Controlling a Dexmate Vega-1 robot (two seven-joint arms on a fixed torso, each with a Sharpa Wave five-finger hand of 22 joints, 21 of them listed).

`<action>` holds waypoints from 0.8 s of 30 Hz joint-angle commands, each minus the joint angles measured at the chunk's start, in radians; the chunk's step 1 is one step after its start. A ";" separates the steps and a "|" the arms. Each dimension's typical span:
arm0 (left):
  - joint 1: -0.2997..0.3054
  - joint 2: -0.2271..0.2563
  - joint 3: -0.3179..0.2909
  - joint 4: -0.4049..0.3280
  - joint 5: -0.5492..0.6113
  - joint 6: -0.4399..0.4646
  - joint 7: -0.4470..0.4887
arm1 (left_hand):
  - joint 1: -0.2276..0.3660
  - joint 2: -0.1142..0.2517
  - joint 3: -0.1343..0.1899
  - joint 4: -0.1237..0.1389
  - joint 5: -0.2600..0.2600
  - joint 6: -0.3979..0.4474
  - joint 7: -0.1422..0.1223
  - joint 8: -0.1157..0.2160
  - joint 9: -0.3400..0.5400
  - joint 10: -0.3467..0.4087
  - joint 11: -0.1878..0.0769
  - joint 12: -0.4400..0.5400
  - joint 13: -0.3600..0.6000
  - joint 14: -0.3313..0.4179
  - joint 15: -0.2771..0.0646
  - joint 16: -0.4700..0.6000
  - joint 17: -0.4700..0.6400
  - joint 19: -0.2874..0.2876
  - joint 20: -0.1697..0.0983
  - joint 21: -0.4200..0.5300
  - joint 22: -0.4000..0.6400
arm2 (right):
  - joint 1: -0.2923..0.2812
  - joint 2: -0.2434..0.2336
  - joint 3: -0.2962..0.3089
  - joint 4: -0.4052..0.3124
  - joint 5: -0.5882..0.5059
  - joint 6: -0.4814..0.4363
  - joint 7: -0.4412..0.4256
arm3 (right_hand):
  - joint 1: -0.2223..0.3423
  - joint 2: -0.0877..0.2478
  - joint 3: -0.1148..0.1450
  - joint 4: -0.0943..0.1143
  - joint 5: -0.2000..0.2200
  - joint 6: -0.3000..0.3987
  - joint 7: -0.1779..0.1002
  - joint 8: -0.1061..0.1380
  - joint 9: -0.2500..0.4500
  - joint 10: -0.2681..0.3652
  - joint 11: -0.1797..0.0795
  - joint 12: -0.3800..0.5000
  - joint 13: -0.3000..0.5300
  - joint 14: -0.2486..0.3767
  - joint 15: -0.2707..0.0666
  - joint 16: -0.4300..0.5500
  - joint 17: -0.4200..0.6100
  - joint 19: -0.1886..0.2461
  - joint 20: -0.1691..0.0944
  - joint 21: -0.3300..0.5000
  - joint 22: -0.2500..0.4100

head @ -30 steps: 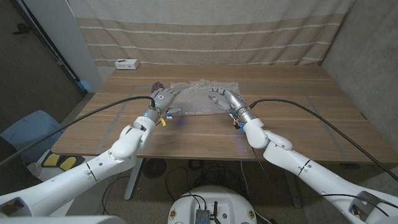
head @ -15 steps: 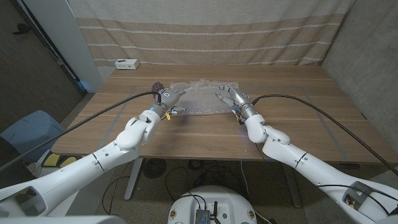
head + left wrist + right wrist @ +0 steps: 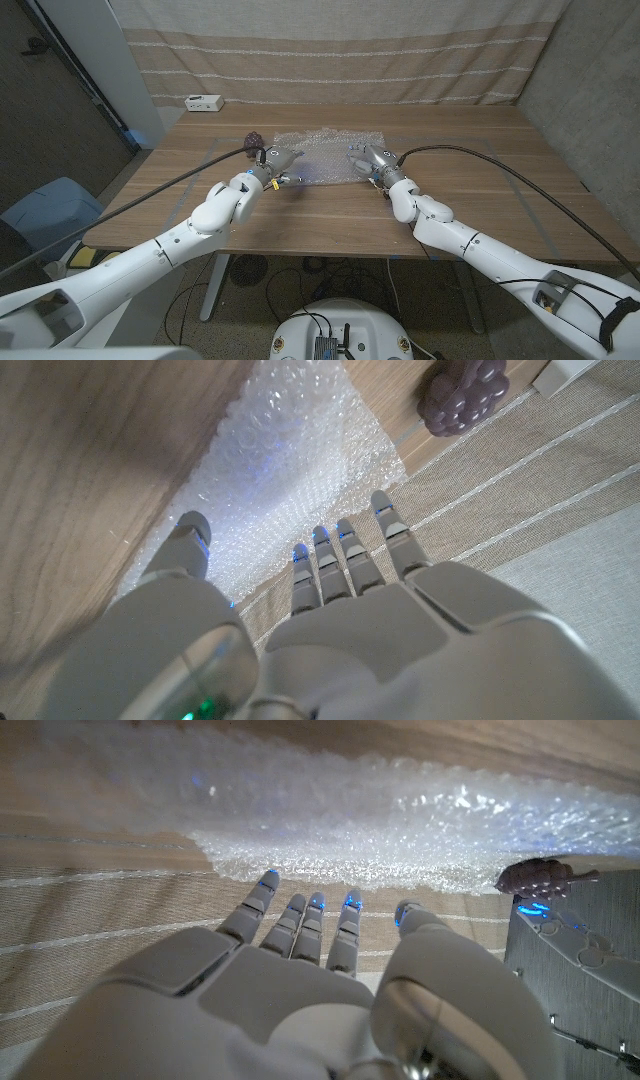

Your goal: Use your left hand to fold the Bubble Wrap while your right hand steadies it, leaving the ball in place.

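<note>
A clear sheet of bubble wrap (image 3: 322, 152) lies spread on the wooden table (image 3: 330, 215). A knobbly purple ball (image 3: 254, 139) sits just off its far left corner. My left hand (image 3: 276, 159) hovers over the wrap's near left part with its fingers apart and nothing in them. In the left wrist view the left hand (image 3: 340, 630) reaches over the bubble wrap (image 3: 285, 455). My right hand (image 3: 367, 157) is over the wrap's near right part, also holding nothing. In the right wrist view its fingers (image 3: 305, 925) spread above the bubble wrap (image 3: 350, 815). Neither hand is touching the wrap.
A small white box (image 3: 203, 102) stands at the table's far left edge, before a striped curtain (image 3: 330, 50). Bare wood lies to the right of the wrap and along the near edge. My left arm (image 3: 570, 945) shows beside the ball (image 3: 540, 877) in the right wrist view.
Both hands have moved lower over the sheet. The wrap and the ball have stayed put.
</note>
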 commanded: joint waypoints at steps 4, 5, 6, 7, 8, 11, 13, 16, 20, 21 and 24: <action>-0.032 0.017 0.028 -0.009 0.057 -0.044 -0.102 | -0.003 -0.022 -0.018 0.001 0.010 -0.027 0.001 0.000 0.002 -0.023 -0.004 0.005 0.003 -0.015 0.006 0.003 0.001 -0.018 0.013 -0.011 0.002 | 0.073 0.027 -0.088 0.080 -0.012 -0.115 0.081 | 0.008 0.001 0.012 -0.021 0.005 -0.030 0.014 -0.003 0.000 -0.035 -0.002 -0.003 0.001 -0.012 -0.038 0.004 -0.024 0.022 0.009 -0.001 0.001; -0.036 0.021 0.030 -0.013 0.059 -0.054 -0.121 | 0.000 -0.024 -0.020 0.000 0.011 -0.038 0.000 -0.002 0.002 -0.031 -0.004 0.004 0.003 -0.019 0.010 0.003 0.001 -0.020 0.016 -0.012 0.002 | 0.073 0.027 -0.091 0.079 -0.012 -0.121 0.083 | 0.009 0.001 0.012 -0.023 0.005 -0.031 0.015 -0.003 0.001 -0.036 -0.002 -0.003 0.001 -0.013 -0.037 0.005 -0.025 0.023 0.010 -0.001 0.001; -0.038 0.025 0.030 -0.019 0.058 -0.062 -0.137 | 0.005 -0.034 -0.026 -0.003 0.015 -0.053 -0.001 -0.001 0.002 -0.043 -0.008 0.004 0.002 -0.032 0.016 0.002 0.001 -0.032 0.023 -0.019 0.002 | 0.074 0.027 -0.094 0.079 -0.011 -0.126 0.083 | 0.010 0.001 0.013 -0.024 0.005 -0.031 0.016 -0.002 0.001 -0.037 -0.002 -0.003 0.001 -0.013 -0.034 0.005 -0.027 0.024 0.010 -0.001 0.001; -0.039 0.030 0.028 -0.025 0.056 -0.072 -0.148 | 0.008 -0.038 -0.030 -0.004 0.018 -0.061 0.001 0.000 0.002 -0.062 -0.002 0.001 0.002 -0.042 0.024 0.001 0.001 -0.038 0.027 -0.022 0.002 | 0.074 0.026 -0.096 0.079 -0.009 -0.130 0.085 | 0.011 0.001 0.013 -0.026 0.005 -0.032 0.016 -0.002 0.001 -0.038 -0.003 -0.002 0.001 -0.014 -0.033 0.005 -0.028 0.024 0.010 -0.001 0.001; -0.037 0.035 0.026 -0.032 0.055 -0.078 -0.157 | 0.009 -0.044 -0.034 -0.004 0.019 -0.071 0.001 -0.001 0.002 -0.067 0.000 0.002 0.002 -0.048 0.029 0.001 0.001 -0.044 0.034 -0.025 0.002 | 0.075 0.025 -0.098 0.079 -0.008 -0.132 0.087 | 0.011 0.001 0.013 -0.027 0.005 -0.033 0.016 -0.001 0.001 -0.038 -0.003 -0.002 0.001 -0.013 -0.033 0.006 -0.029 0.025 0.010 -0.001 0.001; -0.044 0.049 0.033 -0.048 0.092 -0.097 -0.195 | 0.010 -0.063 -0.048 -0.004 0.024 -0.094 -0.002 0.000 0.001 -0.082 0.003 0.005 0.002 -0.063 0.034 0.001 0.002 -0.055 0.042 -0.031 0.002 | 0.080 0.025 -0.106 0.083 -0.006 -0.140 0.091 | 0.012 0.002 0.013 -0.029 0.005 -0.036 0.018 -0.001 0.001 -0.039 -0.002 -0.001 0.001 -0.013 -0.032 0.008 -0.031 0.027 0.010 -0.001 0.001; -0.051 0.055 0.035 -0.053 0.105 -0.115 -0.232 | 0.010 -0.073 -0.056 -0.004 0.027 -0.105 -0.003 0.000 0.001 -0.096 0.005 0.003 0.002 -0.078 0.040 -0.001 0.002 -0.065 0.044 -0.035 0.002 | 0.083 0.025 -0.111 0.087 -0.004 -0.142 0.093 | 0.012 0.003 0.013 -0.030 0.004 -0.037 0.019 -0.001 0.001 -0.039 -0.001 0.000 0.001 -0.012 -0.032 0.009 -0.032 0.029 0.011 -0.001 0.001; -0.051 0.058 0.036 -0.063 0.132 -0.124 -0.272 | 0.016 -0.082 -0.064 -0.005 0.032 -0.130 -0.007 -0.002 0.001 -0.116 0.005 0.003 0.002 -0.086 0.045 0.002 0.003 -0.075 0.046 -0.038 0.002 | 0.087 0.023 -0.119 0.089 -0.006 -0.143 0.095 | 0.011 0.004 0.013 -0.031 0.004 -0.038 0.020 0.000 0.001 -0.039 0.001 0.001 0.001 -0.011 -0.032 0.010 -0.033 0.032 0.011 0.000 0.001; -0.038 0.056 0.045 -0.075 0.221 -0.109 -0.303 | 0.057 -0.055 -0.052 -0.010 0.042 -0.149 -0.007 0.005 0.001 -0.120 0.002 0.010 0.002 -0.095 0.045 0.006 0.003 -0.076 0.042 -0.037 0.003 | 0.088 0.017 -0.126 0.088 -0.007 -0.145 0.095 | 0.010 0.005 0.012 -0.032 0.004 -0.038 0.023 0.002 0.001 -0.036 0.003 0.003 0.001 -0.011 -0.033 0.013 -0.035 0.034 0.010 0.000 0.001; -0.034 0.052 0.044 -0.074 0.238 -0.103 -0.305 | 0.103 -0.019 -0.031 -0.015 0.044 -0.152 -0.007 0.011 0.001 -0.124 0.000 0.015 0.001 -0.096 0.046 0.009 0.003 -0.074 0.039 -0.035 0.003 | 0.089 0.016 -0.128 0.088 -0.007 -0.146 0.096 | 0.009 0.005 0.012 -0.032 0.004 -0.037 0.024 0.002 0.001 -0.035 0.003 0.004 0.001 -0.010 -0.032 0.014 -0.035 0.035 0.011 0.000 0.001; -0.021 0.039 0.040 -0.063 0.277 -0.086 -0.291 | 0.205 0.054 0.012 -0.022 0.027 -0.163 0.004 0.017 0.001 -0.123 0.000 0.024 0.000 -0.084 0.045 0.015 0.002 -0.060 0.037 -0.028 0.003 | 0.087 0.011 -0.130 0.086 -0.007 -0.143 0.093 | 0.007 0.006 0.011 -0.032 0.003 -0.034 0.025 0.005 0.001 -0.032 0.003 0.007 0.001 -0.008 -0.032 0.016 -0.037 0.036 0.010 0.000 0.001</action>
